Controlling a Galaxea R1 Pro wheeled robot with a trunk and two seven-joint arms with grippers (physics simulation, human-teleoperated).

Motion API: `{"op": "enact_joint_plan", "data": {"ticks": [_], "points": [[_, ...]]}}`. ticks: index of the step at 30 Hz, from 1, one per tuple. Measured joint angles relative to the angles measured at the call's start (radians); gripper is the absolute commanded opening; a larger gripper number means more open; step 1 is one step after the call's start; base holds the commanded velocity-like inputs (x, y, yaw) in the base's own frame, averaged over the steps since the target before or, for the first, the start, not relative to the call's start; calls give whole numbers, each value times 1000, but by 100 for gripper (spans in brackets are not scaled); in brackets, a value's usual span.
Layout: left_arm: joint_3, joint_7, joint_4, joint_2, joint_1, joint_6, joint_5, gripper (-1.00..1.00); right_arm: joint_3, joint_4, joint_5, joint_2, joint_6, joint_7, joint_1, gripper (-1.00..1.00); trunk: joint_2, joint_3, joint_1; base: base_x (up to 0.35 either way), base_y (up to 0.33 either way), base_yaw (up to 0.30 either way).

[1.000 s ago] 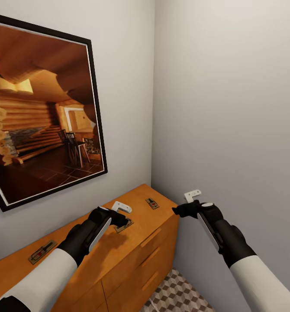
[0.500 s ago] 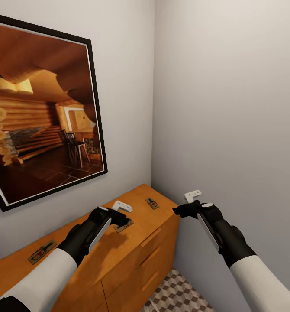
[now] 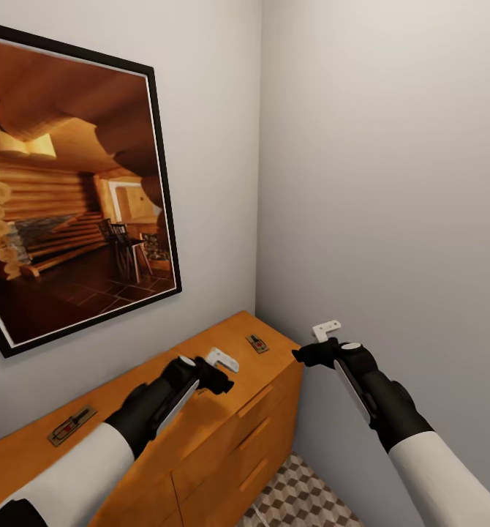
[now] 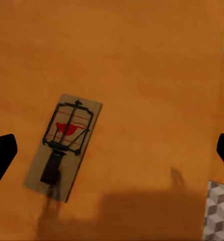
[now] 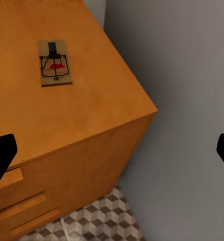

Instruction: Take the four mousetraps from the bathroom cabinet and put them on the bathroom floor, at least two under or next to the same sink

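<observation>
Shifted toward 3 o'clock since earlier: left gripper (image 3: 214,375), jaws wide and empty, above a mousetrap (image 4: 63,146) on the cabinet (image 3: 223,432). Another mousetrap (image 3: 257,343) at 1 o'clock. Right gripper (image 3: 312,345) wide, empty, beyond cabinet edge. Risk: off-centre close, trap skidding away.

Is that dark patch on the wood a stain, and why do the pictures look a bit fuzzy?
Left wrist view: the dark patch on the cabinet top below the mousetrap looks like a soft shadow, not a stain. Head view: even, glare-free light, with a faint shadow on the wood under the left hand. Right wrist view: the mousetrap and floor tiles look slightly soft.
</observation>
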Motion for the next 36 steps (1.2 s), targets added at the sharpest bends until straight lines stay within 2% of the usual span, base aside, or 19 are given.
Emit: {"op": "enact_joint_plan", "data": {"ticks": [5, 14, 20, 26, 30, 36], "points": [[-58, -8, -1, -1, 0, -5, -1, 100, 0, 0, -2, 2, -1, 0, 0, 100, 0, 0, 0, 0, 0, 0], [-85, -12, -3, 0, 0, -5, -3, 100, 4, 1, -5, 7, -2, -1, 0, 100, 0, 0, 0, 0, 0, 0], [-79, -12, -3, 7, 0, -5, -5, 100, 5, 1, -3, 8, -1, -1, 0, 100, 0, 0, 0, 0, 0, 0], [-64, -12, -3, 39, 0, -8, -5, 100, 6, 0, -4, 12, 5, 2, 0, 100, 0, 0, 0, 0, 0, 0], [-50, -13, -4, 54, 0, -9, -5, 100, 5, 0, -4, 24, 8, 2, 0, 100, 0, 0, 0, 0, 0, 0], [-11, -14, -4, 71, 0, -9, -6, 100, 5, 0, -3, 67, 11, 1, 0, 100, 0, 0, 0, 0, 0, 0]]}}
